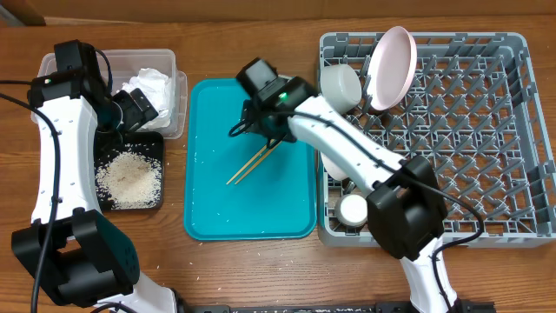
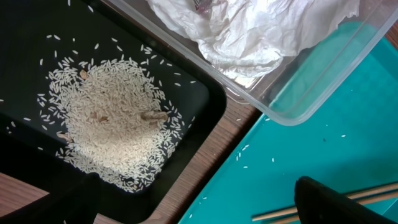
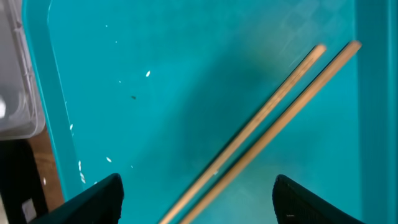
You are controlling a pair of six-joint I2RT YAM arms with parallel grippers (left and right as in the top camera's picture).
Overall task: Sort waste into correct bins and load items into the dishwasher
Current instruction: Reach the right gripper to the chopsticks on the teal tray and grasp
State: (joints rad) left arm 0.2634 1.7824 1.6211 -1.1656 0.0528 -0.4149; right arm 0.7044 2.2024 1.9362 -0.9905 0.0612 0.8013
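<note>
Right wrist view has the right gripper [image 3: 196, 193] spread wide, straddling the two chopsticks [image 3: 273, 100] lying side by side on the teal tray [image 3: 143, 124], so I judge it should descend centred, pinch both together mid-length, then lift level toward the dish rack [image 1: 486, 148]

The teal tray [image 1: 217, 200] is bare all round the chopsticks [image 1: 254, 165], so your right pincer [image 3: 198, 190], spread wide, has room on both sides. In the dish rack [image 1: 452, 38], plate [image 1: 391, 65], white bowl [image 1: 340, 85], cup [image 1: 354, 209] and your right arm [image 1: 347, 152] crowd the left side; its right half is open pegs.
</note>
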